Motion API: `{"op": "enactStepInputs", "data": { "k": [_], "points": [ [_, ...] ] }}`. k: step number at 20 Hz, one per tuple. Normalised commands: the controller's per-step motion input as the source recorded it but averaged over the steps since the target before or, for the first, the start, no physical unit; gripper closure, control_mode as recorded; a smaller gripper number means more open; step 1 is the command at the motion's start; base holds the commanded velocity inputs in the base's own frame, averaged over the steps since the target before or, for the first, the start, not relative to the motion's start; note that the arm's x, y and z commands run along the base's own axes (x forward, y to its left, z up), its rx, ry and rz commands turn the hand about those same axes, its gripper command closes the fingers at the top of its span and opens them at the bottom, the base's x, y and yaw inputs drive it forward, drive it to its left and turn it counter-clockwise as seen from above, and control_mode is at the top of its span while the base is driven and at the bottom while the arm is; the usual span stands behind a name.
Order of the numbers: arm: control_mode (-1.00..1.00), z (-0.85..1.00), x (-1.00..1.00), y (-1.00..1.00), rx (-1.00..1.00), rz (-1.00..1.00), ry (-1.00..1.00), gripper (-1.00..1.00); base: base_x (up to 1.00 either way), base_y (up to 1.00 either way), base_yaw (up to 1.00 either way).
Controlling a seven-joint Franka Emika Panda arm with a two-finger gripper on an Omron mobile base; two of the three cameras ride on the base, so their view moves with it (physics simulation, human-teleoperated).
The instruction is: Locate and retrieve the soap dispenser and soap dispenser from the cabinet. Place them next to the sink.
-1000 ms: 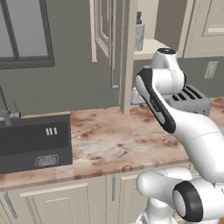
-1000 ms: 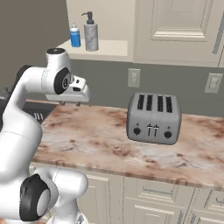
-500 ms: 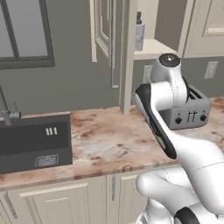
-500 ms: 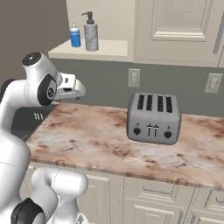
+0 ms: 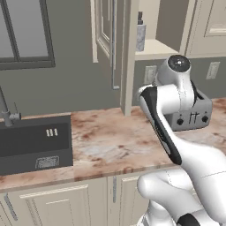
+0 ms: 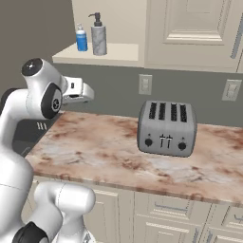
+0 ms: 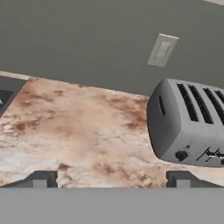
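1. My tool (image 7: 111,179) is spread wide and empty, low over the marbled brown counter (image 7: 74,127).
2. Rising from here, I would clear the silver four-slot toaster (image 7: 188,124).
3. The pale grey pump bottle (image 6: 98,34) and small blue one (image 6: 81,38) stand close together, perhaps touching, on the beige cabinet shelf (image 6: 118,53); reaching for one may topple the other.

two soap bottles, one grey (image 6: 98,39) and one blue (image 6: 81,39), at the upper left of the right base view, one toaster (image 6: 166,128) at centre right, two wall outlets (image 6: 145,84), and one sink (image 5: 35,143) at left of the left base view.
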Motion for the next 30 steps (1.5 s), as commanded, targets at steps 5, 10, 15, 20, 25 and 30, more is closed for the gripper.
{"op": "enactStepInputs", "data": {
  "k": [5, 10, 15, 20, 25, 30],
  "points": [
    [-1.0, 0.65, 0.0, -0.01, 0.05, 0.0, -0.02, -1.0, 0.0, 0.0, 0.0],
    [-1.0, 0.53, 0.0, -0.06, 0.13, -0.04, 0.0, -1.0, 0.0, 0.0, 0.0],
    [-1.0, 0.22, 0.07, -0.04, 0.15, -0.08, 0.0, -1.0, 0.0, 0.0, 0.0],
    [-1.0, 0.1, 0.2, 0.0, 0.13, -0.08, -0.02, -1.0, 0.0, 0.0, 0.0],
    [-1.0, 0.34, 0.29, 0.0, 0.03, -0.03, -0.03, -1.0, 0.0, 0.0, 0.0],
    [-1.0, 0.23, 0.34, 0.0, -0.01, -0.01, -0.09, -1.0, 0.0, 0.0, 0.0]
  ]
}}
